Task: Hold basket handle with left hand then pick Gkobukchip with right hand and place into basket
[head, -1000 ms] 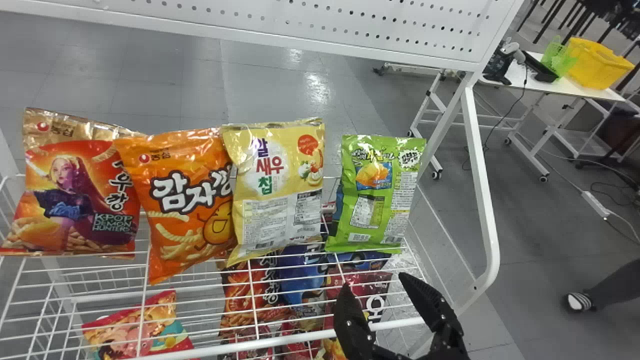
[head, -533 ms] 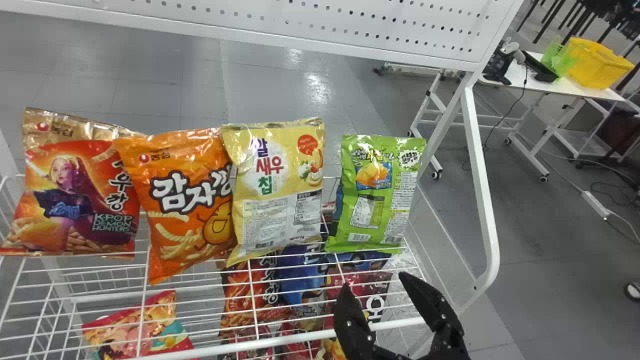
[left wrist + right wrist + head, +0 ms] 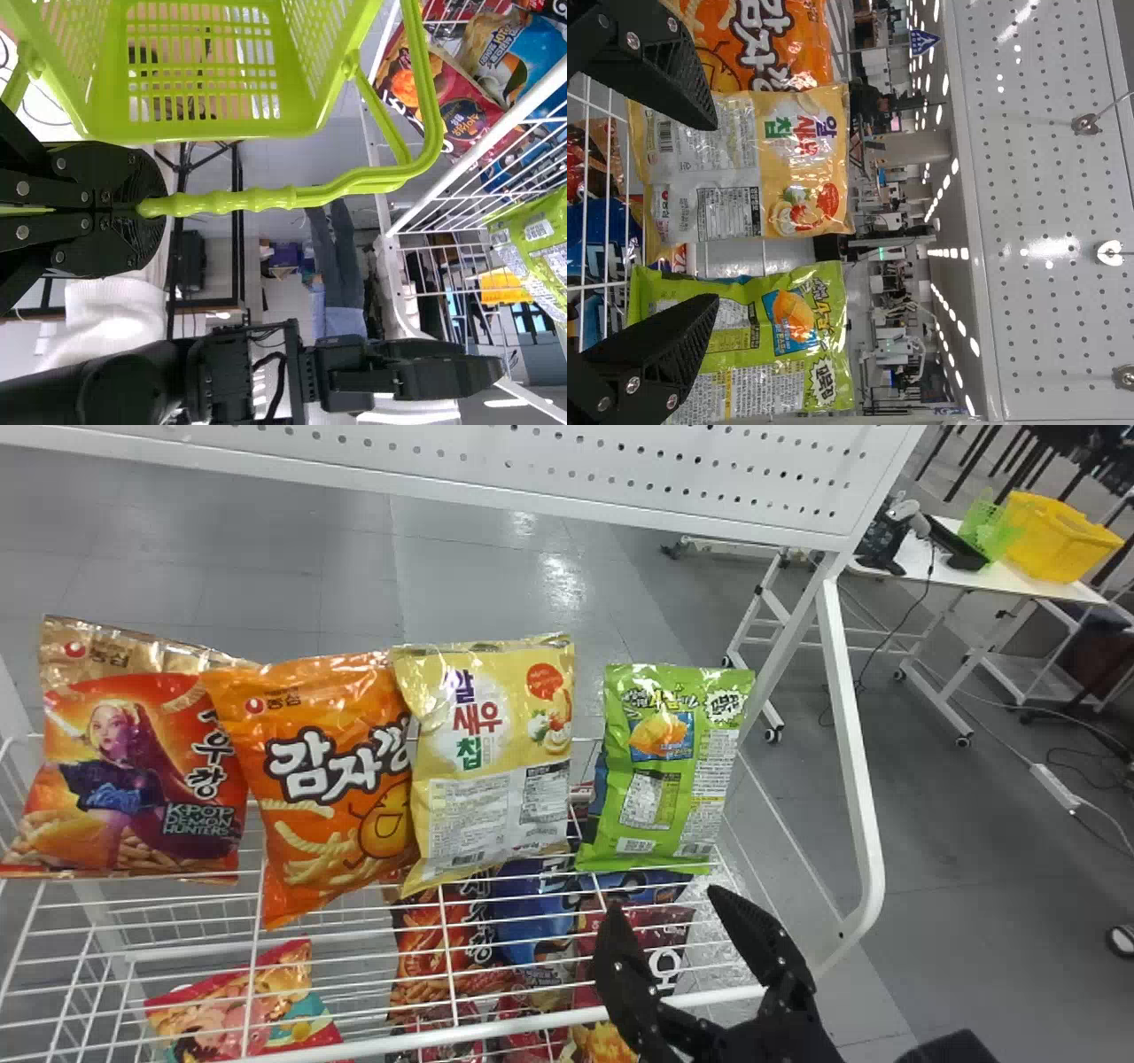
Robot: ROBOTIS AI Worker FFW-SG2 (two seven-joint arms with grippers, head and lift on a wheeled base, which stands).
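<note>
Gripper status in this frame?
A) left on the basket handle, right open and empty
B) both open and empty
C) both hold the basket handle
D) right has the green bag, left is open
A: the left gripper is closed on the green basket handle, while the right gripper has its fingers spread with nothing gripped.

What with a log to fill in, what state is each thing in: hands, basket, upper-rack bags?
Black two-fingered left hand, shut on the green plastic handle
Black two-fingered right hand, open, empty
Light-green plastic basket, held by its handle
Green foil bag, upright, closed
Orange foil bag, tilted, closed, partly covered
Yellow-and-white foil bag, upright, closed, overlapping the orange one
Red-and-gold foil bag, upright, closed
White wire rack, holding these bags
</note>
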